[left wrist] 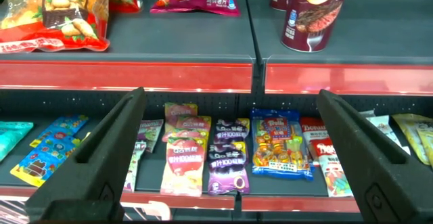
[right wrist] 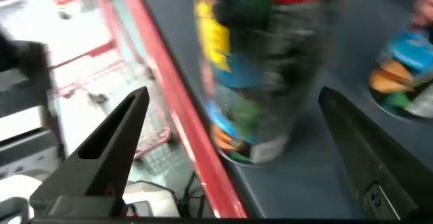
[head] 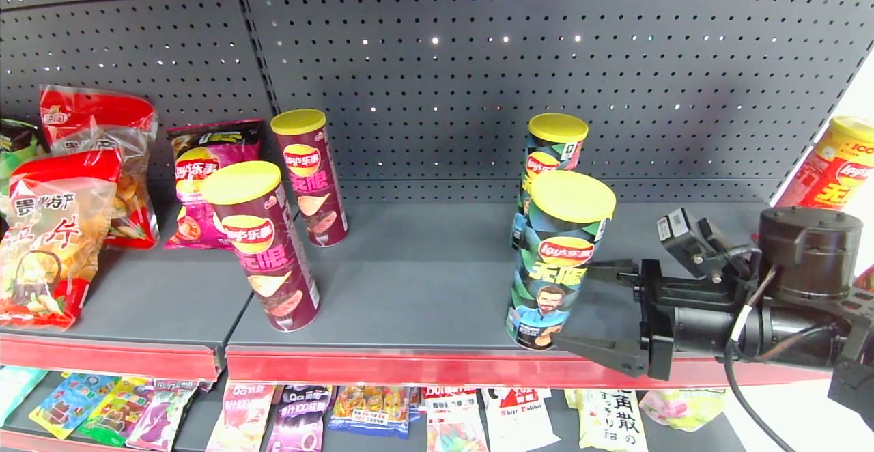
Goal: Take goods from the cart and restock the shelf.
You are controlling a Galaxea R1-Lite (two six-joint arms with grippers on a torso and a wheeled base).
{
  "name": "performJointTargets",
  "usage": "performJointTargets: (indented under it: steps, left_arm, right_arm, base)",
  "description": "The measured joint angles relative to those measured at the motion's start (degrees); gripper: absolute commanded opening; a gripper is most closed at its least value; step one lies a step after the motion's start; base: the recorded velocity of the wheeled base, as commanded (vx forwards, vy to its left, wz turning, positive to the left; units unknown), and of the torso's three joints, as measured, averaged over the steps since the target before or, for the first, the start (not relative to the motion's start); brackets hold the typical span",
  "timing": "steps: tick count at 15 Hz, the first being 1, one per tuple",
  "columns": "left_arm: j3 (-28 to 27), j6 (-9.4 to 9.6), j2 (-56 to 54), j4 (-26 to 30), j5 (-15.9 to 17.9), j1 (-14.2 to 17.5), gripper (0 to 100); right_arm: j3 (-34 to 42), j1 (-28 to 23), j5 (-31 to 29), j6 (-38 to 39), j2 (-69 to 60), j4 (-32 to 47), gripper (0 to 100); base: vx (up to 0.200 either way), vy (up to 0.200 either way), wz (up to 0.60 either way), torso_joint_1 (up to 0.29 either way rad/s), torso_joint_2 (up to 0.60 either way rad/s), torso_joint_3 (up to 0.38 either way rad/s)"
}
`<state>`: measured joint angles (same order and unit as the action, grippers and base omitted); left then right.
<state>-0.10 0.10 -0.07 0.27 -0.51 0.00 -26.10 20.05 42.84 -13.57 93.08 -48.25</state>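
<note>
Two maroon cans [head: 266, 247] and two green cans [head: 554, 145] are standing on the shelf [head: 423, 281]; right gripper [head: 573, 306] and left gripper [left wrist: 230, 94] are gaping wide.

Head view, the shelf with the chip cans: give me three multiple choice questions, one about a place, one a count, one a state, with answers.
1. Where does the front green can stand on the upper shelf?
A. Near the red lip at the front.
B. Against the back panel.
C. Lying among the bags.

2. How many maroon cans stand on that shelf?
A. One.
B. Two.
C. Four.

3. How is the right gripper?
A. Shut on a maroon can.
B. Shut on a bag.
C. Open.

Answers:
1 A, its base sits just behind that lip.
2 B, one stands in front and one farther back, both with yellow lids.
3 C, its fingers stand apart on either side of the green can, with gaps showing in the right wrist view.
</note>
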Motion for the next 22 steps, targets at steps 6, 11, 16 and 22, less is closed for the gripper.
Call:
performJointTargets:
  steps: [6, 11, 16, 22]
  left_arm:
    - [0.00, 0.00, 0.00, 0.00, 0.00, 0.00, 100]
    - [0.00, 0.00, 0.00, 0.00, 0.00, 0.00, 100]
    - [0.00, -0.02, 0.00, -0.02, 0.00, 0.00, 100]
    - [0.00, -0.02, 0.00, 0.00, 0.00, 0.00, 100]
  right_arm:
    - [-2.95, 0.39, 1.74, -1.51, 3.61, 0.11, 100]
    - [-5.90, 0.43, 1.72, -1.58, 6.60, 0.13, 0]
    - [-7.35, 1.17, 2.29, -1.93, 7.89, 0.00, 0]
    - [-7.30, 0.15, 7.22, -3.91, 7.34, 0.22, 0]
  base:
    - [0.000, 0.000, 0.00, 0.000, 0.00, 0.000]
    - [0.000, 0.000, 0.00, 0.000, 0.00, 0.000]
    - [0.000, 0.000, 0.00, 0.000, 0.00, 0.000]
    - [0.000, 0.000, 0.00, 0.000, 0.00, 0.000]
